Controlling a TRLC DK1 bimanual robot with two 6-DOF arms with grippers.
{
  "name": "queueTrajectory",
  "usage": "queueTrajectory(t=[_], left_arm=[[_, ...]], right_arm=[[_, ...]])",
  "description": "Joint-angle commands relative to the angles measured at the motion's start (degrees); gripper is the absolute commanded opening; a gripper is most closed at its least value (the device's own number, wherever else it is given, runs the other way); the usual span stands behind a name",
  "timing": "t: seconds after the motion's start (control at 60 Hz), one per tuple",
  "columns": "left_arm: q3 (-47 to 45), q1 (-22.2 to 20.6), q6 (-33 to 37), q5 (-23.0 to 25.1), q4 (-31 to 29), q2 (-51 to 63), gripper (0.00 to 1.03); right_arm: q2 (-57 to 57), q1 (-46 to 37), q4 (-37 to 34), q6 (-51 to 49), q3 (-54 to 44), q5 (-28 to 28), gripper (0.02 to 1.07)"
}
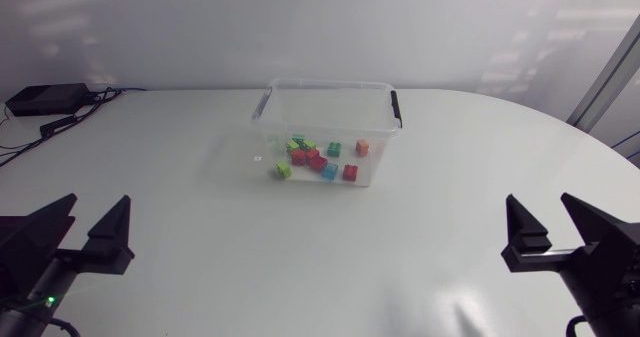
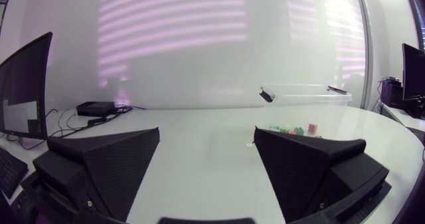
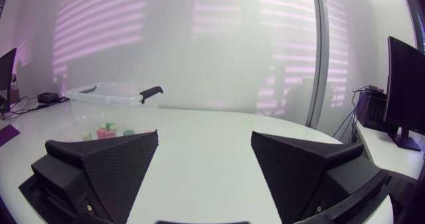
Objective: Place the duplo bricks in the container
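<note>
A clear plastic container (image 1: 300, 89) with black handle clips stands at the middle of the table, toward the back. Several duplo bricks (image 1: 318, 160) in green, red, teal and orange lie inside it, seen through its wall. A light green brick (image 1: 284, 170) lies at its near left corner. My left gripper (image 1: 97, 213) moves open and empty above the table at the near left. My right gripper (image 1: 540, 213) moves open and empty above the table at the near right. The left wrist view shows the container (image 2: 305, 95) far ahead of its open gripper (image 2: 207, 135). The right wrist view shows the container (image 3: 109, 95) ahead of its open gripper (image 3: 204, 136).
A black box (image 1: 45, 99) with cables lies at the table's back left edge. The white table (image 1: 320, 267) stretches bare between the two grippers and the container.
</note>
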Motion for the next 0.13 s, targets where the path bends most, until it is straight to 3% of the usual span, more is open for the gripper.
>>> queueTrajectory(t=[0.0,0.117], left_arm=[[-1.96,0.40,-1.72,0.58,1.34,-0.69,0.99],[-1.96,0.40,-1.72,0.58,1.34,-0.69,0.99]], right_arm=[[-1.10,-0.67,1.06,1.48,-2.00,-0.75,1.03],[-1.10,-0.67,1.06,1.48,-2.00,-0.75,1.03]])
